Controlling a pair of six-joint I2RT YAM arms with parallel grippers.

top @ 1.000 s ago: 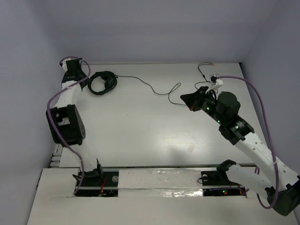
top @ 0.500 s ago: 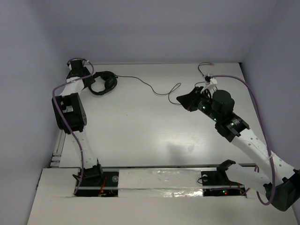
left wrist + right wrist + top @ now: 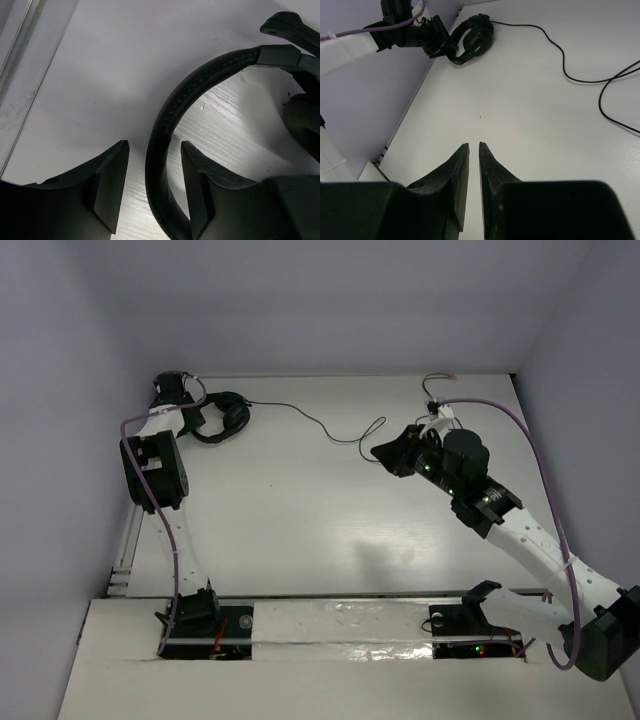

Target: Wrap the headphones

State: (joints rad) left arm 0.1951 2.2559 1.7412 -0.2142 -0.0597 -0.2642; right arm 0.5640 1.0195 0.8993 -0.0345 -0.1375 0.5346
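Observation:
The black headphones (image 3: 224,418) lie at the table's far left, cups together. Their thin black cable (image 3: 330,430) runs right across the back of the table to loops near the far right corner. My left gripper (image 3: 198,420) is open around the headband (image 3: 165,120); the band passes between the fingers with a gap on each side. My right gripper (image 3: 385,452) hovers over the table right of centre, its jaws nearly together with nothing between them (image 3: 474,145). The right wrist view shows the headphones (image 3: 472,39) and the cable (image 3: 563,60) far ahead.
The left wall and a metal rail (image 3: 20,75) run close beside the headphones. Cable loops (image 3: 372,430) lie just behind my right gripper. Purple robot cables (image 3: 545,470) hang along both arms.
My left gripper has come down onto the headband. My right gripper has crept a little to the left.

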